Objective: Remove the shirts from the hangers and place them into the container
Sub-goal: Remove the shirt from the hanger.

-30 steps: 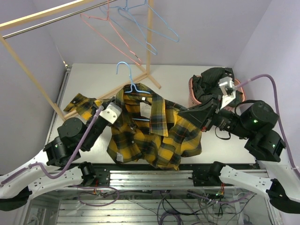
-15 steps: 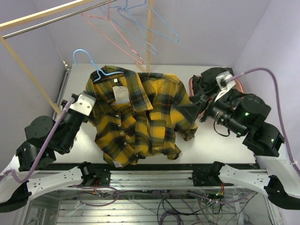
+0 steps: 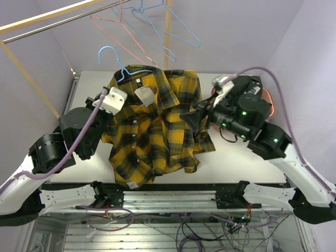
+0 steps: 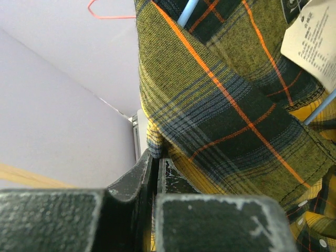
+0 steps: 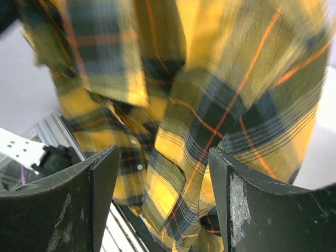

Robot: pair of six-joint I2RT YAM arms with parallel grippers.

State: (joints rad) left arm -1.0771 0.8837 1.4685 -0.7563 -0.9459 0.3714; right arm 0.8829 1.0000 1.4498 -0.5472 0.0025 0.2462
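The left tool [image 4: 156,160] is closed on a fold of the yellow-and-black plaid fabric shirt [image 3: 157,131], which is carried above it on a light blue wire hanger [image 4: 187,13]. The right tool [image 5: 160,157] is opened wide and nothing is gripped; the shirt is draped just ahead of its jaws.

We see a wooden rack [image 3: 26,73] standing at the far left, its top bar [image 3: 47,14] running right toward an upright pole [image 3: 168,16]. Lilac walls [image 3: 247,31] close in the white table [image 3: 231,163]. Along the table's near edge runs a metal frame [image 3: 173,197], with loose wires [image 3: 184,231] below it.
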